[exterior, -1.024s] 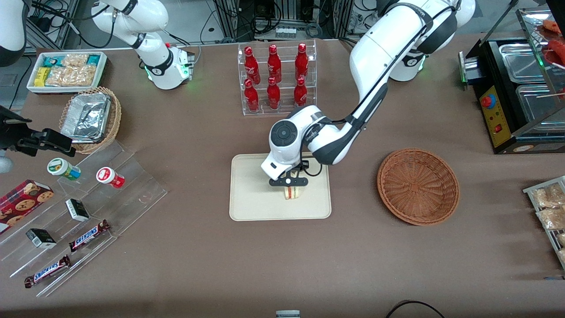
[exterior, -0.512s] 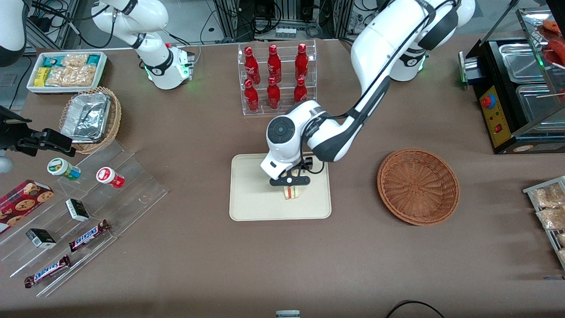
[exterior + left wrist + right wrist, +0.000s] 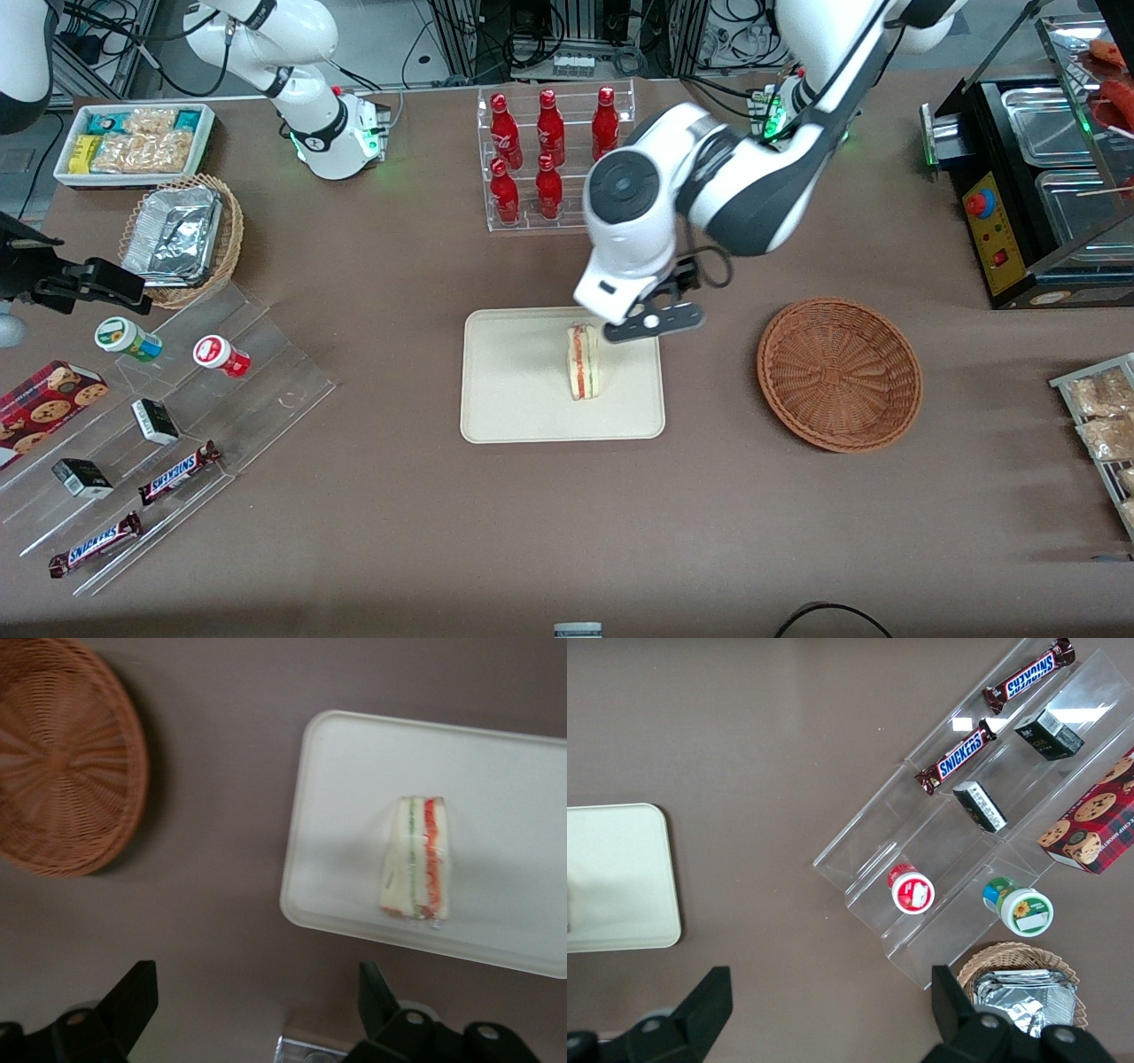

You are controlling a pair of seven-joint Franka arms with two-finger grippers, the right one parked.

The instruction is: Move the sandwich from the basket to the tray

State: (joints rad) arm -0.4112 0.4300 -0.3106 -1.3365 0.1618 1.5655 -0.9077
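The sandwich [image 3: 583, 361] [image 3: 416, 859] stands on its edge on the cream tray [image 3: 514, 399] [image 3: 496, 771] [image 3: 620, 877], its red and green filling layers facing up. My gripper [image 3: 653, 322] [image 3: 255, 983] is open and holds nothing. It hangs well above the table, over the tray's corner that is farther from the front camera and nearest the basket. It is clear of the sandwich. The reddish-brown wicker basket [image 3: 839, 373] [image 3: 62, 753] sits empty beside the tray, toward the working arm's end of the table.
A clear rack of red bottles [image 3: 554, 155] stands farther from the front camera than the tray. Toward the parked arm's end are a stepped acrylic display with snacks [image 3: 177, 399], a tan basket of foil containers [image 3: 182, 239] and a white snack bin [image 3: 133, 142]. A black appliance [image 3: 1036, 195] stands past the basket.
My gripper has let go of the sandwich, risen and moved away from the front camera toward the basket. The sandwich stays standing on the tray, now fully in view.
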